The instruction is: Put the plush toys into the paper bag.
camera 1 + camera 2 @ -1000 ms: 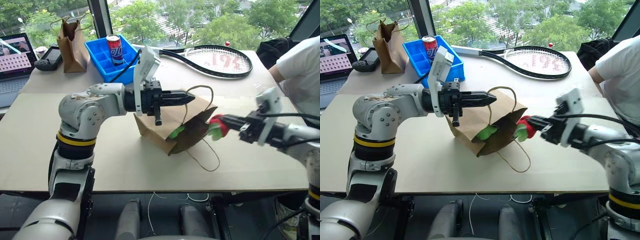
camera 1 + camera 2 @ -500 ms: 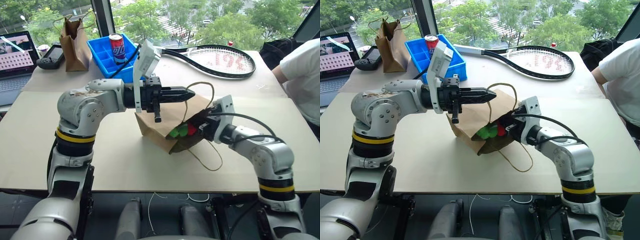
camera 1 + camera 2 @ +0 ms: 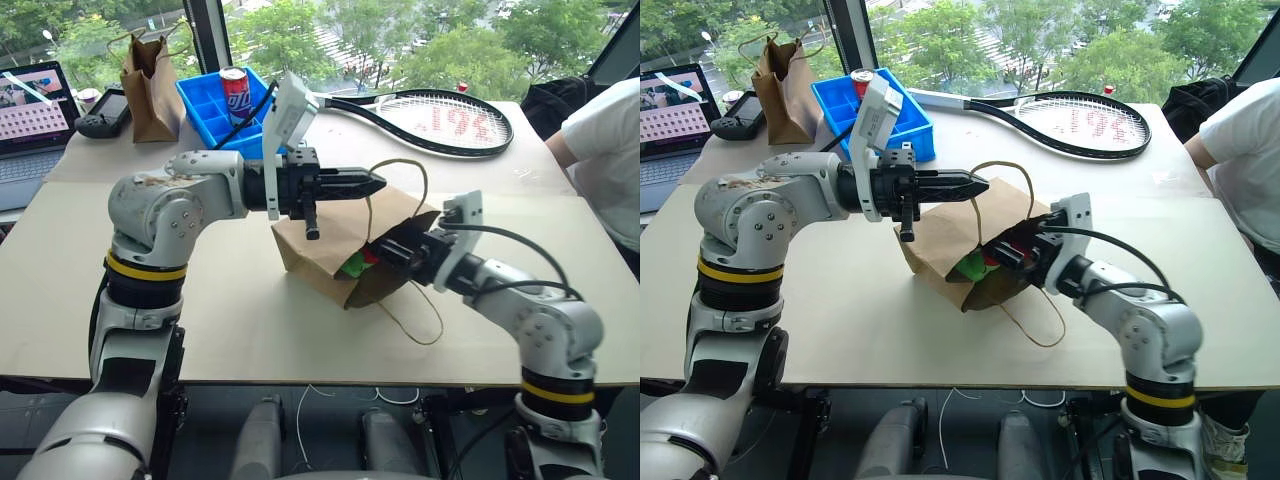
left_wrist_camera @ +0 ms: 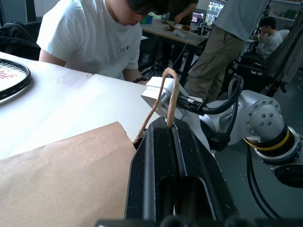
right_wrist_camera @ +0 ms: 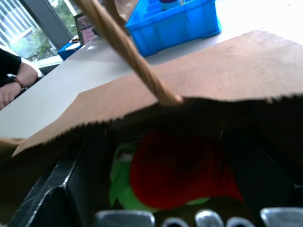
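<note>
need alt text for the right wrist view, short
A red chili plush toy lies just inside the mouth of a brown paper bag, resting against a lime-green plush toy, with the right gripper's black fingers spread on either side of it. A twisted paper handle crosses above, and a blue bin stands on the table behind.

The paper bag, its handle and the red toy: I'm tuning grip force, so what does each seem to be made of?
Paper bag: matte brown kraft paper, judging by its creases and ragged mouth edge.
Handle: twisted tan paper cord; the spiral strands show.
Red toy: probably soft plush fabric, dull and rounded with no shine, lying inside the bag on a green toy.
</note>
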Robot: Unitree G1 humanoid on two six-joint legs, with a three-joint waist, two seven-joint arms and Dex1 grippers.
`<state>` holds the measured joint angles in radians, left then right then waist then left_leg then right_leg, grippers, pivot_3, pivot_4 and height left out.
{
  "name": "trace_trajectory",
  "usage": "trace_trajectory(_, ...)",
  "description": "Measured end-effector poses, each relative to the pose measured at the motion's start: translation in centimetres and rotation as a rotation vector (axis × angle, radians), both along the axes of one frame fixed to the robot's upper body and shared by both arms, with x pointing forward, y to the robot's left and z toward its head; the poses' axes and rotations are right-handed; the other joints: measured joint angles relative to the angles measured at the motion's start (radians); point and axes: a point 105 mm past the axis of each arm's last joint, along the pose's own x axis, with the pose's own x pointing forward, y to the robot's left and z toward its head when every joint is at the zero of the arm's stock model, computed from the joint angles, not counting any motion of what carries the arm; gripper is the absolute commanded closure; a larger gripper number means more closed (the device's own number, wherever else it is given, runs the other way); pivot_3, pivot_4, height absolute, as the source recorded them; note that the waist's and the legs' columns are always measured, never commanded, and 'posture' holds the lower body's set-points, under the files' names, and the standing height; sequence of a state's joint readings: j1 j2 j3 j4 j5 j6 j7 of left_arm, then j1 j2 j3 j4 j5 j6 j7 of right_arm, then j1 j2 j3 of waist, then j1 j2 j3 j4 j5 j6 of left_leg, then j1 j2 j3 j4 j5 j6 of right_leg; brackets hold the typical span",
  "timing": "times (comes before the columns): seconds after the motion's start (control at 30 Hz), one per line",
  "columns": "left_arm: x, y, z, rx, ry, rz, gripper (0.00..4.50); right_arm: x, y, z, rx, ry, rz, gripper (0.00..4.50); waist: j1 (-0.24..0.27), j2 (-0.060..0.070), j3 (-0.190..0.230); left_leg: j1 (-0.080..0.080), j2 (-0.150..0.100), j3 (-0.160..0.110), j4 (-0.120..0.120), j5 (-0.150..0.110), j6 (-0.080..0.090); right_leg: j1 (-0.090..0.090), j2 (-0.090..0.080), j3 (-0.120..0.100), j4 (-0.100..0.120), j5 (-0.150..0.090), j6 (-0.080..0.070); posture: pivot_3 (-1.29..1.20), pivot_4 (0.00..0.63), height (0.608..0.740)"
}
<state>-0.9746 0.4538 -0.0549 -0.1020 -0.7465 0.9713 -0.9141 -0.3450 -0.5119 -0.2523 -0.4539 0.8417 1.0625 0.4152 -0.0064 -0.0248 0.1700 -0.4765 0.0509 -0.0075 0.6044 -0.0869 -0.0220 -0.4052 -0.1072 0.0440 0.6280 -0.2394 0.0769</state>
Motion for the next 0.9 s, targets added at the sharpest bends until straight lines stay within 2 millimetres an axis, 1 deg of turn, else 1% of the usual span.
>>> trace_trajectory(0.03, 0.0, -0.1, 0.0, -0.001, -0.001, -0.003, 4.50, -0.6, -0.8, -0.1, -0.031, 0.013, 0.007, 0.29, 0.003, 0.000, 0.000, 0.000, 0.000, 0.000, 0.000, 0.000, 0.000, 0.000, 0.000, 0.000, 0.000, 0.000, 0.000, 0.00, 0.150, 0.740)
trace_trajectory(0.07, 0.0, 0.0, 0.0, -0.002, -0.004, -0.002, 4.50, -1.4, -2.0, -0.6, -0.072, 0.043, 0.010, 0.29, 0.004, 0.000, 0.000, 0.000, 0.000, 0.000, 0.000, 0.000, 0.000, 0.000, 0.000, 0.000, 0.000, 0.000, -0.001, 0.00, 0.150, 0.740)
trace_trajectory(0.13, 0.2, 0.0, -0.1, 0.002, -0.006, 0.005, 4.50, -2.8, -4.5, -2.1, -0.164, 0.113, -0.010, 0.29, 0.008, 0.000, 0.000, 0.000, 0.000, 0.000, 0.000, 0.000, 0.000, 0.000, 0.000, 0.000, -0.001, -0.001, -0.001, 0.00, 0.150, 0.740)
trace_trajectory(0.2, 0.3, 0.1, -0.1, 0.005, -0.005, 0.013, 4.50, -3.3, -6.1, -2.9, -0.161, 0.158, -0.035, 0.29, 0.004, 0.000, 0.000, 0.000, 0.000, 0.000, 0.000, 0.000, 0.000, 0.000, 0.000, 0.000, -0.001, -0.001, 0.000, 0.00, 0.150, 0.740)
trace_trajectory(0.23, 0.3, 0.0, -0.1, 0.003, -0.006, 0.010, 4.50, -3.4, -6.5, -3.3, -0.152, 0.173, -0.042, 0.29, -0.001, 0.000, 0.000, 0.001, 0.000, 0.000, 0.000, 0.000, 0.000, 0.000, 0.000, 0.000, -0.001, -0.001, 0.001, 0.00, 0.150, 0.740)
trace_trajectory(0.33, 0.2, -0.1, -0.1, 0.001, -0.008, 0.004, 4.50, -3.1, -6.8, -4.8, -0.114, 0.205, -0.054, 0.29, -0.009, 0.000, 0.000, 0.001, 0.000, 0.000, 0.000, 0.000, 0.000, 0.000, 0.000, 0.000, -0.001, -0.003, 0.003, 0.00, 0.150, 0.740)
trace_trajectory(0.43, 0.2, -0.1, 0.0, -0.004, -0.017, 0.003, 4.50, -3.0, -5.5, -7.0, -0.042, 0.264, -0.026, 0.29, -0.009, 0.000, 0.000, 0.001, 0.000, 0.000, 0.001, 0.000, 0.000, 0.000, 0.000, 0.000, 0.000, -0.003, 0.003, 0.00, 0.150, 0.740)
trace_trajectory(0.5, 0.2, -0.1, 0.0, -0.005, -0.020, 0.003, 4.50, -3.1, -4.6, -7.9, -0.017, 0.291, 0.000, 0.29, -0.007, 0.000, 0.000, 0.001, 0.000, 0.000, 0.001, 0.000, 0.000, 0.000, 0.000, 0.000, -0.001, -0.002, 0.003, 0.00, 0.150, 0.740)
trace_trajectory(0.6, 0.3, 0.1, 0.0, -0.001, -0.023, 0.011, 4.50, -3.5, -3.8, -8.8, -0.006, 0.313, 0.038, 1.02, -0.004, 0.000, 0.000, 0.000, 0.000, 0.000, 0.001, 0.000, 0.000, 0.000, 0.000, 0.000, -0.001, -0.002, 0.003, 0.00, 0.150, 0.740)
trace_trajectory(0.63, 0.3, 0.2, 0.1, 0.000, -0.024, 0.015, 4.50, -3.6, -3.5, -9.0, 0.013, 0.316, 0.051, 1.31, -0.003, 0.000, 0.000, 0.000, 0.000, 0.000, 0.001, 0.000, 0.000, 0.000, 0.000, 0.000, -0.001, -0.002, 0.003, 0.00, 0.150, 0.740)
trace_trajectory(0.67, 0.4, 0.2, 0.1, 0.001, -0.025, 0.017, 4.50, -3.8, -3.3, -9.1, 0.033, 0.320, 0.068, 1.71, -0.002, 0.000, 0.000, 0.000, 0.000, 0.000, 0.001, 0.000, 0.000, 0.000, 0.000, 0.001, -0.001, -0.002, 0.003, 0.00, 0.150, 0.740)
trace_trajectory(0.7, 0.4, 0.3, 0.1, 0.002, -0.025, 0.019, 4.50, -4.1, -3.0, -9.0, 0.061, 0.325, 0.099, 1.97, -0.002, 0.000, 0.000, 0.000, 0.000, 0.000, 0.001, 0.000, 0.000, 0.001, 0.000, 0.001, -0.001, -0.002, 0.003, 0.00, 0.150, 0.740)
trace_trajectory(0.77, 0.4, 0.3, 0.1, 0.002, -0.026, 0.022, 4.50, -4.5, -2.8, -8.3, 0.116, 0.314, 0.141, 2.69, -0.003, 0.000, 0.000, 0.000, 0.000, 0.000, 0.001, 0.000, 0.000, 0.001, 0.000, 0.001, -0.001, -0.003, 0.003, 0.00, 0.150, 0.740)
trace_trajectory(0.83, 0.4, 0.3, 0.1, 0.002, -0.026, 0.025, 4.50, -4.6, -2.8, -7.1, 0.174, 0.282, 0.166, 3.42, -0.003, 0.000, 0.000, 0.001, 0.000, 0.000, 0.001, 0.000, 0.000, 0.001, 0.000, 0.000, -0.001, -0.003, 0.003, 0.00, 0.150, 0.740)
trace_trajectory(0.9, 0.5, 0.4, 0.1, 0.004, -0.027, 0.032, 4.50, -4.4, -2.5, -5.3, 0.265, 0.220, 0.201, 4.11, -0.005, 0.000, 0.000, 0.001, 0.000, 0.000, 0.001, 0.000, 0.000, 0.000, 0.000, 0.000, 0.000, -0.003, 0.004, 0.00, 0.150, 0.740)
